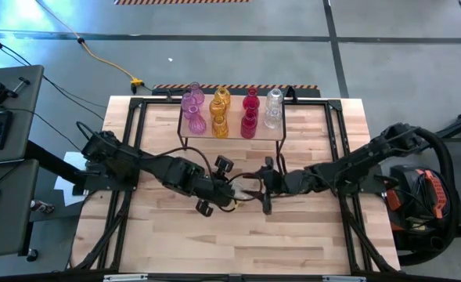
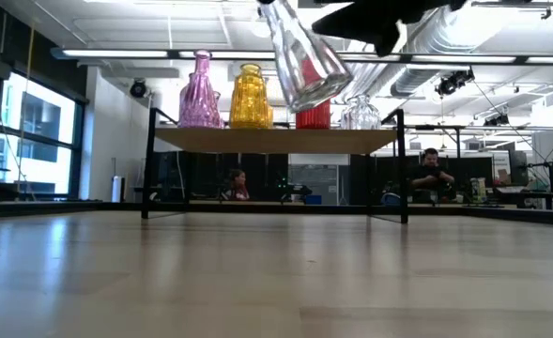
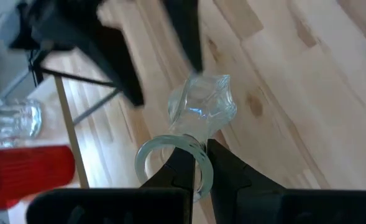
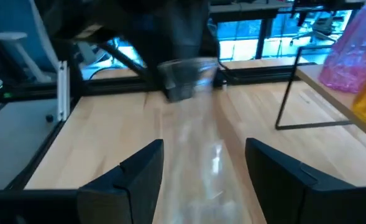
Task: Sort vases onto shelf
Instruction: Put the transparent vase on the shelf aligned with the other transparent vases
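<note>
A clear bottle-shaped vase (image 1: pixel 248 189) hangs in the air near the table's middle, in front of the shelf (image 1: pixel 234 117). My left gripper (image 1: pixel 236 193) is shut on its mouth end. My right gripper (image 1: pixel 263 188) is open at the base end. Its fingers (image 4: pixel 139 174) stand on either side of the vase body (image 4: pixel 195 155) without touching it. In the low view the vase (image 2: pixel 304 56) tilts, neck up and to the left. Pink (image 1: pixel 192 99), yellow (image 1: pixel 220 99), red (image 1: pixel 250 102) and clear (image 1: pixel 274 99) vases stand on the shelf. My left gripper (image 3: pixel 206 174) pinches the vase's round rim (image 3: pixel 202 163) at the mouth. One finger (image 3: pixel 173 177) lies inside the opening and one outside. The vase is lifted clear of the table, and its body (image 3: pixel 201 106) points away from the fingers toward the right arm.
The shelf board (image 2: pixel 276 139) stands on thin black wire legs (image 2: pixel 149 164) at the table's far middle. Black frame rails (image 1: pixel 124 149) run along both sides of the table. Bare wood (image 1: pixel 238 243) lies between the grippers and the near edge. People sit in the room beyond.
</note>
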{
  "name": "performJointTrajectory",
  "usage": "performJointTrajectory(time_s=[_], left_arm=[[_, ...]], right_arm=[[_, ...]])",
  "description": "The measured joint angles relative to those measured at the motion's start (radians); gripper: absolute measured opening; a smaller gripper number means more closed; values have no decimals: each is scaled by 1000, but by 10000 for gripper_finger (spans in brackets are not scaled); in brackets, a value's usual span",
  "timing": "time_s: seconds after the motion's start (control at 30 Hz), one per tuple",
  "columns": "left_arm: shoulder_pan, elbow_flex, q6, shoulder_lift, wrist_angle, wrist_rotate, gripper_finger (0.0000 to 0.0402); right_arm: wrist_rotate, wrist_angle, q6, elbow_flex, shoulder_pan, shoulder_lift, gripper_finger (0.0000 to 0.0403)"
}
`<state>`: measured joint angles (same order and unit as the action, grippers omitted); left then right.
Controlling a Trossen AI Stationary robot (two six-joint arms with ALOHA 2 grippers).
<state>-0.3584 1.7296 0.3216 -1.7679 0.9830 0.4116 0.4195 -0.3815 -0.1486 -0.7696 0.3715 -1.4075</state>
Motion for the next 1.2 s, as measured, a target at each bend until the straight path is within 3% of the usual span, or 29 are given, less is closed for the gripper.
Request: performJointTrajectory(time_s=[0.53, 0.87, 1.0, 1.2], left_arm=[[6, 0, 48, 0, -73, -16, 12], [39, 0, 82, -3, -138, -32, 12], [39, 0, 77, -3, -134, -35, 12], [38, 0, 75, -3, -135, -45, 13]], right_arm=[[-260, -67, -8, -1, -104, -1, 211], [-274, -72, -7, -1, -104, -1, 208], [-273, -72, 0, -1, -104, -1, 178], [-274, -71, -4, -1, -104, -1, 85]])
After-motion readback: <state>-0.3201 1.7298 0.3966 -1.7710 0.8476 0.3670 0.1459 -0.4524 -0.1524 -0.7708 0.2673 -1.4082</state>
